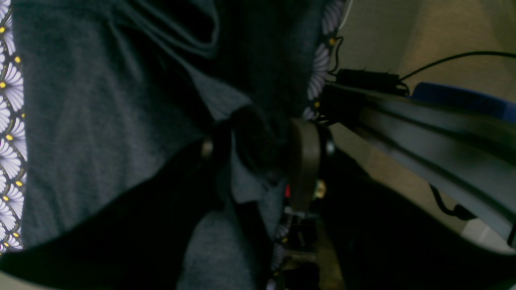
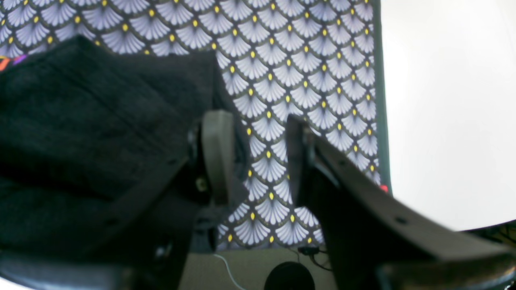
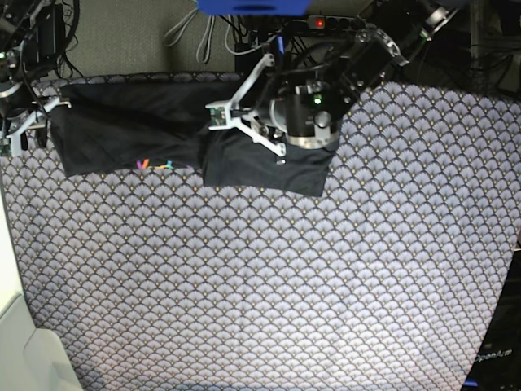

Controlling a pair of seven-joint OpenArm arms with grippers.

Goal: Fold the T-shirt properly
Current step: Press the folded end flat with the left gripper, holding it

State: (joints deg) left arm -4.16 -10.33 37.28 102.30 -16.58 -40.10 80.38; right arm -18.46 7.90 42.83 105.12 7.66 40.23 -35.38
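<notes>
The dark charcoal T-shirt (image 3: 122, 130) lies as a long strip across the far part of the table, its striped coloured mark (image 3: 159, 164) near the front edge. My left gripper (image 3: 215, 120) is held above the shirt. In the left wrist view its jaws (image 1: 258, 157) stand apart with a raised fold of the shirt (image 1: 100, 100) between them. My right gripper (image 3: 32, 122) is at the shirt's left end. In the right wrist view it (image 2: 256, 157) is open, one finger (image 2: 217, 153) against the shirt's edge (image 2: 100, 121) and the other over the bare tablecloth.
The scallop-print tablecloth (image 3: 260, 285) covers the table. Its edge (image 2: 377, 100) runs close beside the right gripper. Cables and a power strip (image 3: 317, 22) lie behind the table's far edge. A white bin (image 3: 24, 350) stands at the front left.
</notes>
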